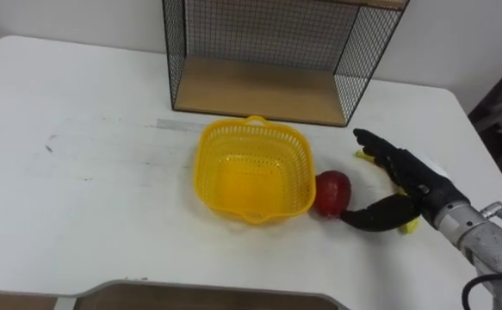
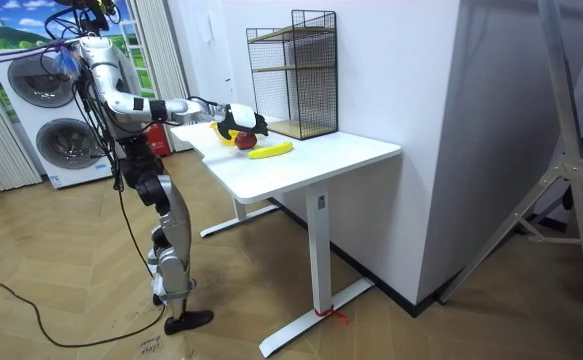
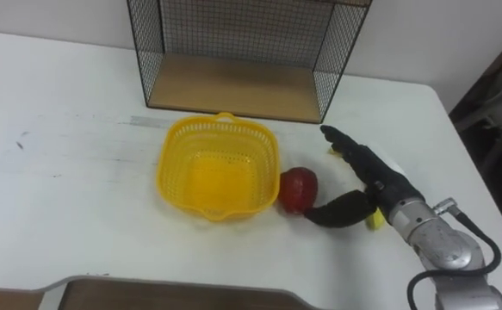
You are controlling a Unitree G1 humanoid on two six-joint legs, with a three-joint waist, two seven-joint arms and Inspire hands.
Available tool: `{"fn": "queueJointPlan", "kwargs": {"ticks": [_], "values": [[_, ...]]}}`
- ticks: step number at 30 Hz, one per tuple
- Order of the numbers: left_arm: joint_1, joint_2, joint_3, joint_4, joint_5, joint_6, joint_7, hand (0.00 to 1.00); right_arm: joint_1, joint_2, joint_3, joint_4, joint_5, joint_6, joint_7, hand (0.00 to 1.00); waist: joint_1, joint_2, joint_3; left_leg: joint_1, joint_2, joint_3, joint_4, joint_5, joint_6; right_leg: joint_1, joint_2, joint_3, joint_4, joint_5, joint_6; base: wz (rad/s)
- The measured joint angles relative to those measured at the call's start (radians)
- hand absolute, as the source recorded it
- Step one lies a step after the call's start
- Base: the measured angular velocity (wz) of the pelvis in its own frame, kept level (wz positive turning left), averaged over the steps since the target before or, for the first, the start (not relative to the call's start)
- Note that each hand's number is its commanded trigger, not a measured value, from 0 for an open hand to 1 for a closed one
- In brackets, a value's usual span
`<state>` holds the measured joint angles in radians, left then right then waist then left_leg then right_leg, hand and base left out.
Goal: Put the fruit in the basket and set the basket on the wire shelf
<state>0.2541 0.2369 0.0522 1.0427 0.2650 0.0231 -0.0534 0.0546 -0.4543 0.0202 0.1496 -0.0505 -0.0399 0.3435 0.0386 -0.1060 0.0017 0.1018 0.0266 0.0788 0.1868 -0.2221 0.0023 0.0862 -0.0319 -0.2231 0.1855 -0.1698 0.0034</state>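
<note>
Beside the yellow basket [image 1: 209, 162] — outside it — lies a red fruit [image 1: 333, 193].

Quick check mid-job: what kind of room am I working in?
Likely a home-style utility room: stacked washing machines behind the robot, a white table with a wire shelf, wood floor.

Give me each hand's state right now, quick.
Left hand: cannot be told.
Right hand: open, fingers straight, thumb beside the apple, holding nothing.
</note>
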Motion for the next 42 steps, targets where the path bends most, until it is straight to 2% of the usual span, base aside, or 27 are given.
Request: {"fn": "queueJointPlan", "kwargs": {"ticks": [10,20,24,29,34,35,38,42], "values": [[0.001,0.006,-0.037,0.0,0.0,0.0,0.001,0.0,0.005,0.001,0.003,0.034,-0.033,0.009,0.001,0.0,-0.001,0.014,0.0084,-0.001,0.001,-0.001,-0.004,0.0,0.0,-0.002,0.001,0.001,0.0,0.003,-0.001,0.0],[0.001,0.006,-0.036,-0.006,0.007,0.0,0.001,0.0,0.005,0.001,0.002,0.038,-0.043,0.011,-0.003,0.0,0.008,0.017,0.0058,-0.002,0.001,-0.001,-0.001,0.0,0.0,-0.002,0.001,0.001,0.0,0.003,-0.001,0.0],[0.001,0.006,-0.036,-0.013,0.011,0.002,0.001,0.0,0.004,0.001,0.003,0.085,-0.043,0.021,-0.002,0.0,0.024,0.016,0.0053,-0.002,0.001,-0.002,-0.001,0.0,0.0,-0.002,0.001,0.0,0.0,0.003,-0.001,0.0],[0.003,0.006,-0.035,0.0,0.011,0.018,0.0,0.0,-0.005,0.005,0.003,0.112,-0.043,0.021,-0.002,0.0,0.028,0.014,0.0046,-0.004,0.001,-0.005,-0.001,0.0,0.0,0.002,0.001,-0.003,0.001,0.003,-0.001,0.02],[0.003,0.006,-0.035,0.0,0.011,0.021,-0.005,0.0,-0.019,0.009,0.003,0.118,-0.043,0.022,-0.002,0.0,0.036,0.013,0.0064,-0.003,0.0,-0.009,0.003,0.0,0.0,0.007,0.0,-0.006,0.001,0.003,-0.001,0.02],[0.002,0.006,-0.035,0.0,0.011,0.021,-0.006,0.0,-0.022,0.01,0.003,0.122,-0.043,0.022,-0.002,0.0,0.039,0.018,0.0107,-0.003,0.0,-0.011,0.004,0.0,0.0,0.009,0.0,-0.007,0.0,0.003,-0.001,0.05],[-0.001,0.006,-0.035,-0.002,0.011,0.021,-0.006,0.0,-0.03,0.011,0.003,0.125,-0.05,0.022,-0.001,0.0,0.05,0.015,0.0127,-0.003,-0.001,-0.014,0.005,0.0,0.0,0.01,0.0,-0.007,-0.002,0.003,-0.001,0.01],[-0.003,0.006,-0.035,-0.002,0.011,0.021,-0.006,0.0,-0.037,0.012,0.004,0.125,-0.067,0.022,0.0,0.0,0.054,0.012,0.0131,-0.004,-0.002,-0.015,0.012,0.0,0.0,0.01,0.0,-0.006,-0.004,0.003,-0.001,0.0]]}}
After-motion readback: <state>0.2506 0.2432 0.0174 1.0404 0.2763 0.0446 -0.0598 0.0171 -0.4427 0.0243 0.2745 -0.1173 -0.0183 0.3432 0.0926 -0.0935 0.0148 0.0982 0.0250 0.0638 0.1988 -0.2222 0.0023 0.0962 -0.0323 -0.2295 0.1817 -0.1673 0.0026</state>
